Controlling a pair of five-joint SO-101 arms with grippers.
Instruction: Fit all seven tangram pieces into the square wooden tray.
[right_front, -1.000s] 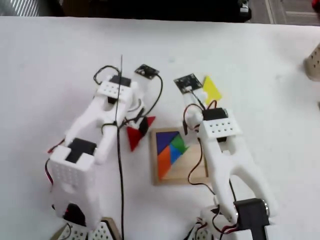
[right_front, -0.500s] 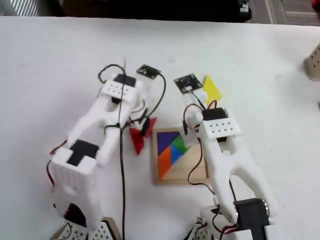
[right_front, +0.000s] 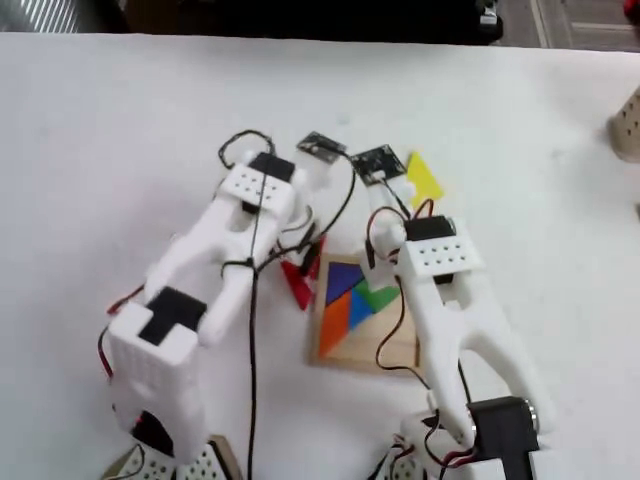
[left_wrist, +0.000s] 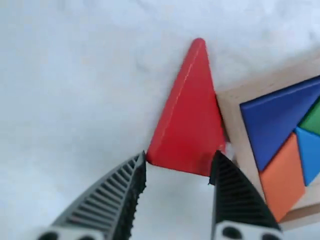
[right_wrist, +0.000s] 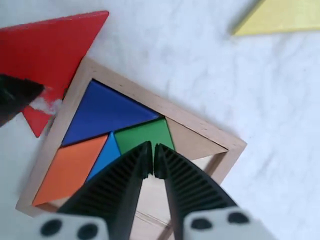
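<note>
The red triangle (left_wrist: 190, 120) lies flat on the white table, one long edge against the outer rim of the square wooden tray (left_wrist: 232, 115). My left gripper (left_wrist: 178, 162) is shut on the triangle's wide end, one finger at each corner. In the high view, the red triangle (right_front: 298, 282) sits at the left corner of the tray (right_front: 395, 340). A dark blue triangle (right_wrist: 107, 112), a green piece (right_wrist: 142, 135), a light blue piece (right_wrist: 105, 155) and an orange piece (right_wrist: 70, 167) lie in the tray. My right gripper (right_wrist: 151, 150) hangs shut and empty over the green piece.
A yellow piece (right_front: 422, 178) lies on the table beyond the tray, next to the right arm's wrist. Black cables loop around both arms above the tray. The right half of the tray shows bare wood (right_wrist: 190, 140).
My left gripper has carried the red triangle to the right until it met the tray's left edge. The tray has turned slightly. The right arm has stayed still.
</note>
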